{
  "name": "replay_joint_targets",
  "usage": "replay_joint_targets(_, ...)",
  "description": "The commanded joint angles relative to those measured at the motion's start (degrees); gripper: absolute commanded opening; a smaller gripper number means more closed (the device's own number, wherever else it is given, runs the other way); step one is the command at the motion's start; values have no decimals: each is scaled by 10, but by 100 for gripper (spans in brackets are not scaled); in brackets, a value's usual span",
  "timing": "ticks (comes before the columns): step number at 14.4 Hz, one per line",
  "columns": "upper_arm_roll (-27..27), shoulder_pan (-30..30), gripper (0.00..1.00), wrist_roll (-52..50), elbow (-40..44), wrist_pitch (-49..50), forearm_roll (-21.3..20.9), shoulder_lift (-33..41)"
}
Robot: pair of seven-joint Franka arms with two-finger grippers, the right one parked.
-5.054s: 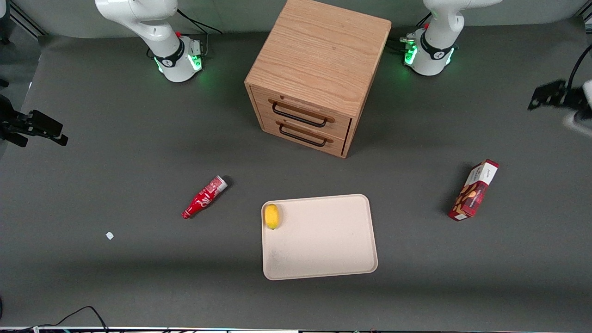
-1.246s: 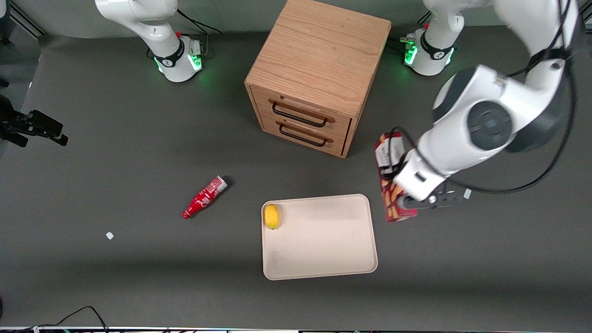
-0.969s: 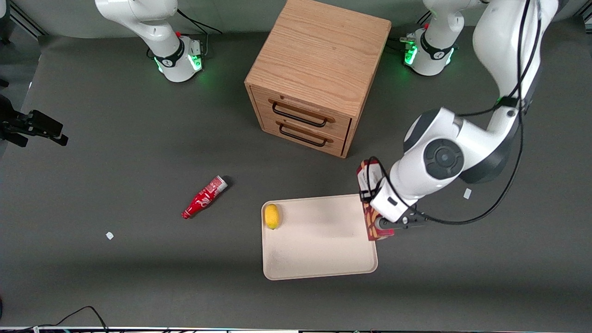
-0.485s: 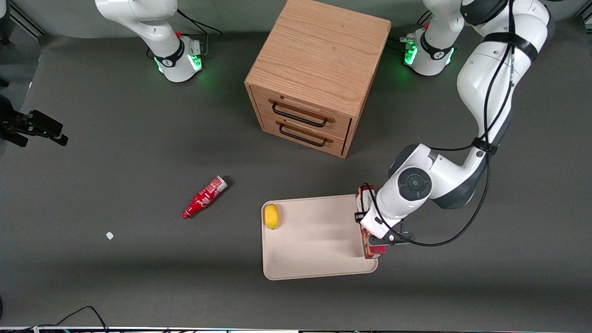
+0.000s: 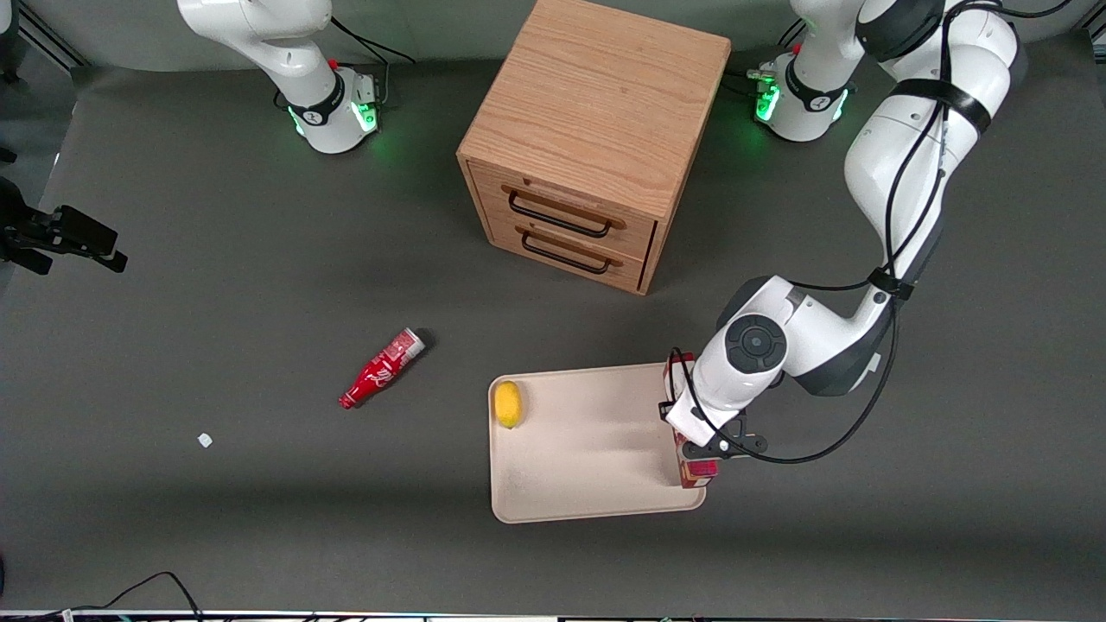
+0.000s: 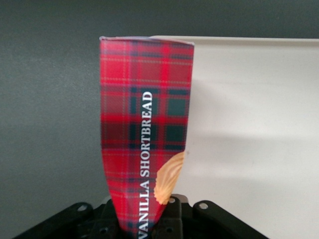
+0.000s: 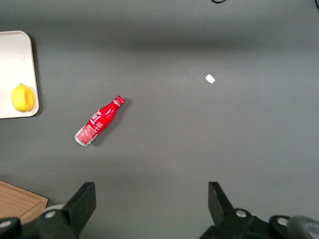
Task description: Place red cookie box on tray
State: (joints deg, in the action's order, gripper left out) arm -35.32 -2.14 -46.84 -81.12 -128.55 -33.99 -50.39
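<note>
Gripper (image 5: 702, 449) pinches the red cookie box (image 5: 689, 466), holding it over the tray (image 5: 587, 484) edge nearest the working arm; box partly overhangs the rim; I'd shift it toward the lemon (image 5: 507, 403), lower flat, then release.

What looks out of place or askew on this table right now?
The soda bottle lies on its side on the mat. The gripper holds the cookie box at the tray edge nearest the working arm, far from the lemon.
</note>
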Motion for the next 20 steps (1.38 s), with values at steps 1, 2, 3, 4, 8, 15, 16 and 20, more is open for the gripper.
replay_joint_targets(1, -2, 8, 0, -30, 5, -8, -20, -5)
replay_joint_targets(2, -2, 9, 0, -34, 5, -8, -20, -6)
replay_joint_targets(3, -2, 9, 0, -34, 5, -8, -20, -6)
replay_joint_targets(4, -2, 9, 22, -33, 6, -8, -20, -6)
replay_joint_targets(8, -2, 8, 100, -35, 6, -4, -21, -2)
replay_joint_targets(15, -29, -1, 100, -34, 14, 138, 25, 83)
replay_joint_targets(16, -27, -1, 100, -27, 13, 165, 52, 114)
replay_joint_targets(20, 36, 5, 100, 28, 14, 268, 198, 236)
